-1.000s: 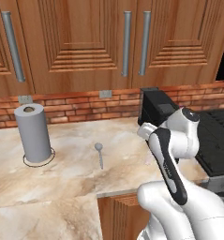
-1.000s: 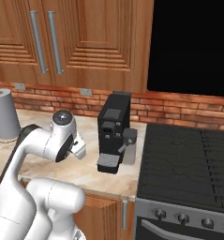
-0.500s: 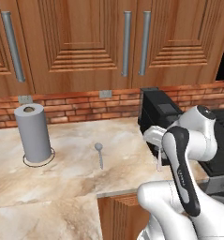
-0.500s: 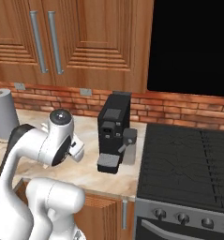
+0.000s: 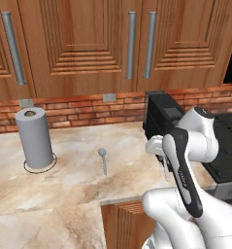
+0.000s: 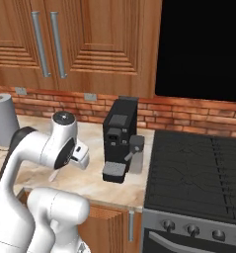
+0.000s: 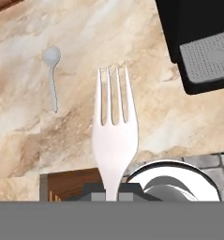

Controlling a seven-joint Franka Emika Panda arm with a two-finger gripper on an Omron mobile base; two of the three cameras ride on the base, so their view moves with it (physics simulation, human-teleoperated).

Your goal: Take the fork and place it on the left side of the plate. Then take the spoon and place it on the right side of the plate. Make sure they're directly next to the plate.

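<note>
Clamped shut on the fork's (image 7: pixel 114 136) handle, the gripper (image 7: pixel 112 190) carries it above the marble counter (image 7: pixel 146 61), tines pointing straight ahead of the fingers and the whole utensil clear of the surface. Ahead and to the left of the tines, well apart from them, the spoon (image 7: pixel 51 75) lies flat on the counter, bowl at its far end. Ahead and to the right sits the black coffee machine (image 7: pixel 197 42) with its grey drip tray, near the fork's right side. The blue plate cannot be seen from here, so I judge that carrying is the step in hand: keep the grip firm, keep the fork level and high enough to pass over the counter, swing away from the coffee machine, and lower only once the plate's left edge is found, setting the fork just beside it. Count: 1 fork, 1 spoon, 1 coffee machine, 1 grey paper-towel roll (image 5: pixel 35 137).
</note>
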